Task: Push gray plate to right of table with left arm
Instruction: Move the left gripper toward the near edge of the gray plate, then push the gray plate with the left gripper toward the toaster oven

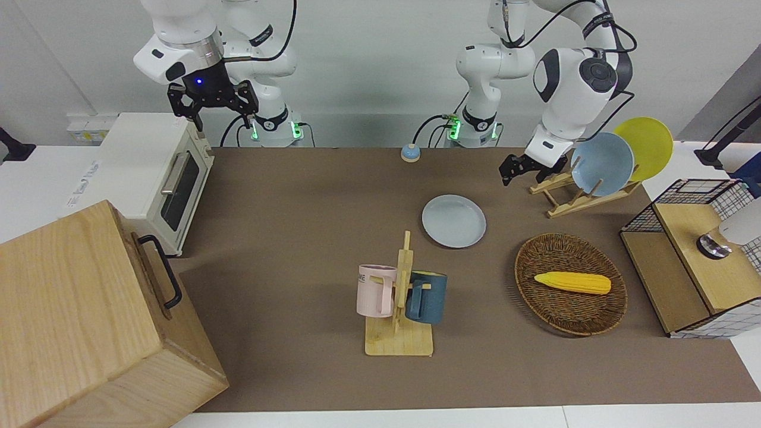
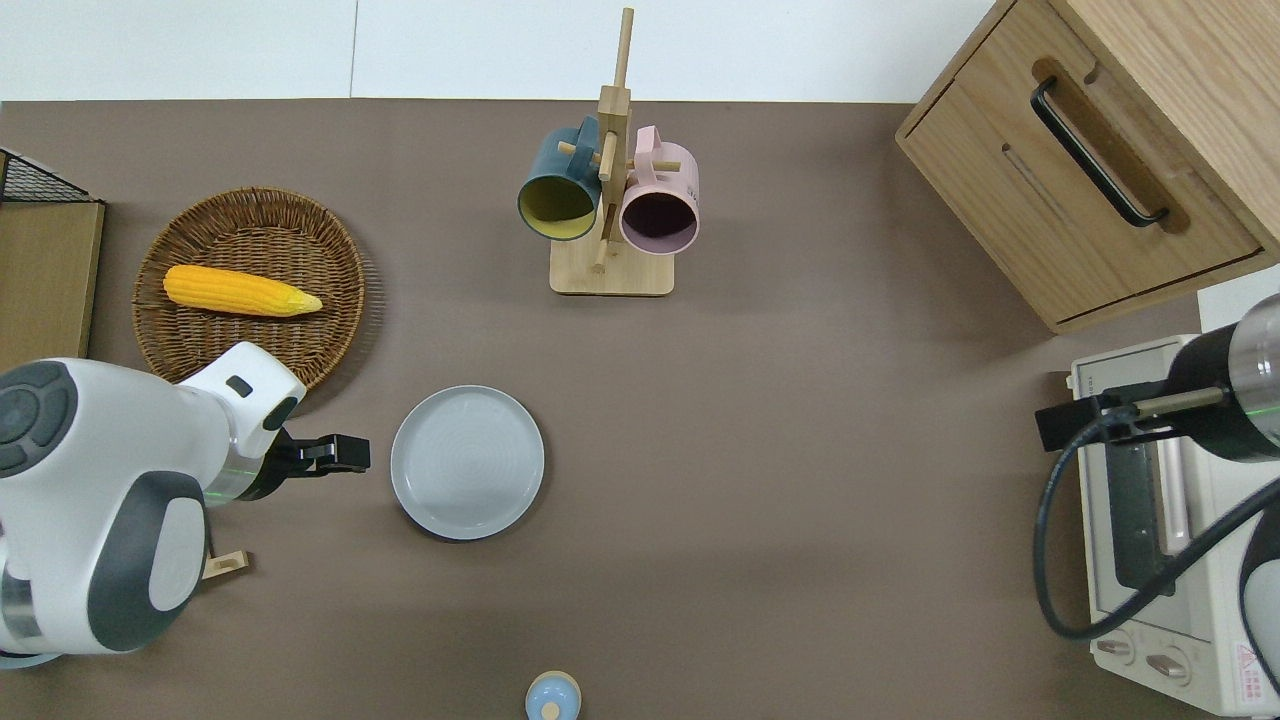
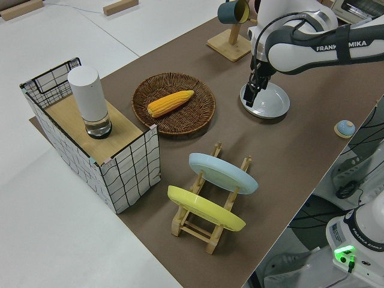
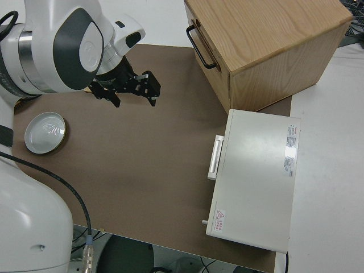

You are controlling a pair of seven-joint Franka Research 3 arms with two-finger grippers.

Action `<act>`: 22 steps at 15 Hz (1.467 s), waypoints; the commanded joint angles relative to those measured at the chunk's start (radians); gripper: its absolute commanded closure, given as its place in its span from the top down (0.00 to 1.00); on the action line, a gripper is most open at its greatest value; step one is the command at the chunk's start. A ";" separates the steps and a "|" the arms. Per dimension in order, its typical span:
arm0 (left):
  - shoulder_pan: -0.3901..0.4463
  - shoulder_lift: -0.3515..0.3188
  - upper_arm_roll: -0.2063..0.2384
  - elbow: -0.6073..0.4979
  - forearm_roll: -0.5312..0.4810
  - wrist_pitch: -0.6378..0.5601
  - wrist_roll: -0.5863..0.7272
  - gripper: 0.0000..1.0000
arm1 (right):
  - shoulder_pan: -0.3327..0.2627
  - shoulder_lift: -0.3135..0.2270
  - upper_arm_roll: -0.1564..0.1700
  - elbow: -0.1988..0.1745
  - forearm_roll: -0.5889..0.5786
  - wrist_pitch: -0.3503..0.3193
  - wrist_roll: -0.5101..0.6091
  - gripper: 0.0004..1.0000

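Observation:
The gray plate (image 1: 454, 220) lies flat on the brown table (image 1: 297, 196), near its middle; it also shows in the overhead view (image 2: 467, 462), the left side view (image 3: 270, 103) and the right side view (image 4: 46, 132). My left gripper (image 2: 350, 455) is still well above the table, just off the plate's rim on the side toward the left arm's end of the table, with a small gap between them. It also shows in the front view (image 1: 515, 170) and the left side view (image 3: 254, 91). It holds nothing. My right gripper (image 1: 213, 113) is parked and open.
A wicker basket (image 2: 250, 375) with a corn cob (image 2: 240, 290) lies near the plate. A dish rack (image 1: 571, 199) holds a sky-blue plate (image 1: 601, 163) and a yellow plate (image 1: 648, 139). A mug tree (image 2: 608, 200), a wooden cabinet (image 2: 1090, 170), a toaster oven (image 1: 154, 172) and a small blue bell (image 2: 552, 695) stand around.

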 commanded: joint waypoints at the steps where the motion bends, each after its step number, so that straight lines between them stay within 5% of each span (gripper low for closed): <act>1: -0.012 0.063 -0.011 -0.063 -0.028 0.129 -0.038 0.98 | -0.008 -0.010 0.005 -0.004 -0.001 -0.012 -0.008 1.00; 5: -0.012 0.123 -0.049 -0.077 -0.035 0.200 -0.100 0.89 | -0.008 -0.010 0.005 -0.004 0.001 -0.012 -0.008 1.00; 8: -0.012 0.176 -0.080 -0.084 -0.071 0.260 -0.100 0.69 | -0.008 -0.010 0.005 -0.004 -0.001 -0.012 -0.008 1.00; 12: -0.012 0.176 -0.098 -0.089 -0.072 0.262 -0.116 0.00 | -0.008 -0.010 0.005 -0.004 -0.001 -0.012 -0.008 1.00; 16: -0.012 0.178 -0.130 -0.089 -0.072 0.262 -0.162 0.00 | -0.008 -0.010 0.005 -0.004 0.001 -0.012 -0.008 1.00; 22: -0.012 0.190 -0.244 -0.080 -0.072 0.329 -0.336 0.00 | -0.008 -0.010 0.005 -0.004 0.001 -0.012 -0.008 1.00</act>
